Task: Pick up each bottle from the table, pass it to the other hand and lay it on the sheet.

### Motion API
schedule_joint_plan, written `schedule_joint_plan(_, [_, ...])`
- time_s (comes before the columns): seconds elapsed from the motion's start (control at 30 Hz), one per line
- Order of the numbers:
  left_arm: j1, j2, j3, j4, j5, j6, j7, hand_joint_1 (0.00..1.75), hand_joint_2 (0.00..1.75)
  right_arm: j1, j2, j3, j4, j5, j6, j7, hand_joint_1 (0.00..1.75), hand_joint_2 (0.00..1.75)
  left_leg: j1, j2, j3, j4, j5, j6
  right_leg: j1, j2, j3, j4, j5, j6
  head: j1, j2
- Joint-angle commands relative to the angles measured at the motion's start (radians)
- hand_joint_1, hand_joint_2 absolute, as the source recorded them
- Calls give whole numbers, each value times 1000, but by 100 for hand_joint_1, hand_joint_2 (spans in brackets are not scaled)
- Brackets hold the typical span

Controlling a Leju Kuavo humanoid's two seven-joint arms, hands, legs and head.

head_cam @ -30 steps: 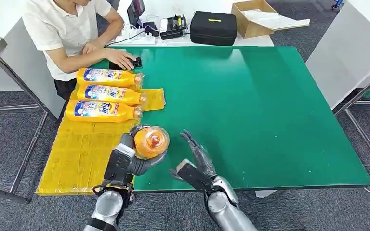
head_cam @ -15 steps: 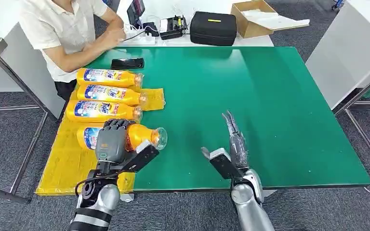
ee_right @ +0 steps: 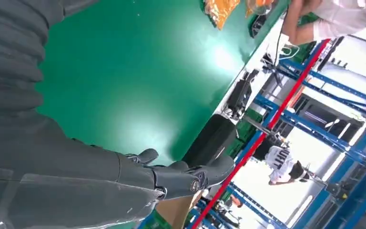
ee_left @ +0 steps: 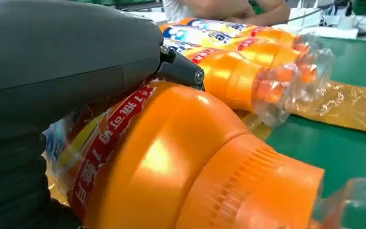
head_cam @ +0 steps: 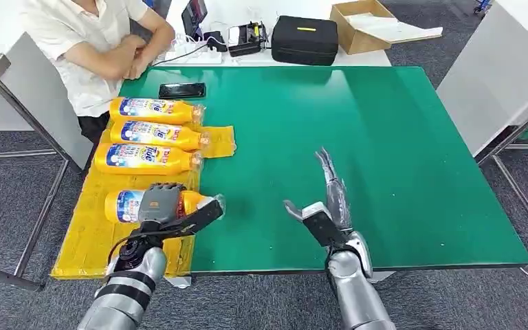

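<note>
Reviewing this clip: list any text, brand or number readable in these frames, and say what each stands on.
"Tide": blue label of the third bottle on the sheet.
Labels of the two far bottles: same design, too small to read.
Red strip on the held bottle in the left robot hand: Chinese characters, too blurred to read.
Phone, black case: nothing legible.

bottles (head_cam: pixel 148 158) orange, blue/white labels | sheet (head_cam: pixel 103 227) yellow | table (head_cam: pixel 357 137) green | case (head_cam: pixel 304 40) blk

The right hand (ee_right: pixel 171 179) hangs above the green table (ee_right: pixel 124 71), fingers extended and holding nothing. A black case (ee_right: pixel 209 138) sits at the table's far edge.
</note>
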Motion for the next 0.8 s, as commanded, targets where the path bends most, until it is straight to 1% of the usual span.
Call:
schedule_joint_plan(0.03, [-105, 33, 63, 243, -35, 13, 22, 127, 175, -67, -19, 24, 134, -10, 14, -17, 0, 175, 0, 3, 5, -1, -1, 0, 1, 2, 4, -1, 0, -3, 0, 0])
schedule_joint_plan(0.07, [-107, 29, 69, 244, -32, 9, 26, 0, 175, -63, -19, 28, 130, -9, 13, -17, 0, 175, 0, 2, 4, -1, -1, 0, 1, 1, 4, -1, 0, -3, 0, 0])
schedule_joint_plan(0.1, [-114, 22, 88, 252, -24, -12, 30, 0, 175, -63, -23, 36, 129, -7, 12, -17, 0, 175, 0, 2, 3, -1, -1, 0, 1, 1, 3, -1, 0, -2, 0, 0])
schedule_joint_plan(0.17, [-124, 22, 78, 271, -51, -42, 26, 0, 175, -71, -24, 35, 142, -10, 6, -16, 0, 175, 1, 3, 7, 0, -2, 0, 2, 1, 6, -1, -1, -5, 0, 0])
schedule_joint_plan(0.2, [-132, 18, 86, 288, -47, -63, 24, 0, 175, -78, -24, 35, 152, -12, 6, -16, 0, 175, 0, 2, 3, 0, -1, 0, 1, 0, 2, 0, 0, -3, 0, 0])
schedule_joint_plan(0.3, [-150, 20, 85, 329, -54, -101, 21, 0, 175, -89, -22, 38, 174, -16, 5, -17, 0, 175, 0, 1, 4, -1, -1, 0, 1, 0, 4, -1, 0, -2, 0, 0])
schedule_joint_plan(0.33, [-169, 20, 92, 364, -46, -148, 18, 0, 175, -97, -25, 48, 189, -20, 1, -17, 0, 175, 1, 3, 8, 0, -3, 0, 2, 1, 8, -1, -2, -5, 0, 0])
schedule_joint_plan(0.37, [-176, 19, 103, 376, -32, -166, 8, 0, 175, -103, -25, 52, 197, -23, 2, -17, 0, 175, 0, 0, 6, -1, -1, 0, 1, -1, 6, -1, 0, -3, 0, 0])
schedule_joint_plan(0.4, [-184, 17, 116, 388, -8, -174, -21, 0, 175, -111, -31, 66, 213, -43, -12, -17, 0, 175, 1, 0, 8, 0, -1, 0, 2, -1, 8, -1, -1, -4, 0, 0])
schedule_joint_plan(0.47, [-184, 17, 116, 388, -8, -174, -21, 0, 175, -111, -31, 66, 213, -43, -12, -17, 0, 175, 0, -2, 7, -1, 0, 1, 1, -3, 8, -1, 0, -3, 0, 0])
schedule_joint_plan(0.5, [-189, 10, 139, 392, 26, -183, -49, 0, 175, -117, -36, 79, 223, -59, -17, -17, 0, 175, 1, 0, 8, -1, -1, 1, 2, -2, 9, -2, 0, -5, 0, 0])
schedule_joint_plan(0.53, [-191, 11, 146, 394, 52, -196, -96, 0, 175, -120, -42, 93, 226, -71, -22, -17, 0, 175, 0, -2, 8, -1, 0, 1, 1, -3, 10, -2, 0, -4, 0, 0])
schedule_joint_plan(0.57, [-191, 11, 146, 394, 52, -196, -96, 0, 175, -120, -42, 93, 226, -71, -22, -17, 0, 175, 0, -2, 9, -1, 0, 1, 1, -4, 10, -2, 0, -3, 0, 0])
schedule_joint_plan(0.6, [-194, 13, 157, 396, 79, -208, -120, 0, 175, -125, -46, 107, 234, -86, -28, -17, 0, 175, 1, 0, 11, -1, -1, 1, 2, -3, 12, -2, 0, -6, 0, 0])
schedule_joint_plan(0.63, [-193, 15, 148, 392, 77, -201, -129, 0, 175, -126, -48, 112, 237, -93, -31, -17, 0, 175, 0, -5, 10, -1, 0, 1, 0, -7, 12, -1, 0, -3, 0, 0])
schedule_joint_plan(0.67, [-193, 15, 148, 392, 77, -201, -129, 0, 175, -126, -48, 112, 237, -93, -31, -17, 0, 175, 0, -5, 11, -1, 0, 1, 1, -7, 13, -2, 0, -4, 0, 0])
schedule_joint_plan(0.7, [-186, 11, 135, 371, 83, -172, -143, 0, 175, -126, -52, 122, 243, -100, -45, -17, 0, 175, 0, -8, 10, -1, 1, 2, 0, -9, 13, -1, 0, -2, 0, 0])
schedule_joint_plan(0.77, [-186, 11, 135, 371, 83, -172, -143, 0, 175, -126, -52, 122, 243, -100, -45, -17, 0, 175, 0, -7, 10, -1, 2, 1, 1, -9, 13, -1, 0, -3, 0, 0])
schedule_joint_plan(0.8, [-166, -10, 136, 317, 127, -140, -198, 0, 175, -115, -55, 115, 234, -100, -53, -17, 0, 175, 0, -8, 10, -1, 2, 2, 0, -9, 13, -1, 0, -2, 0, 0])
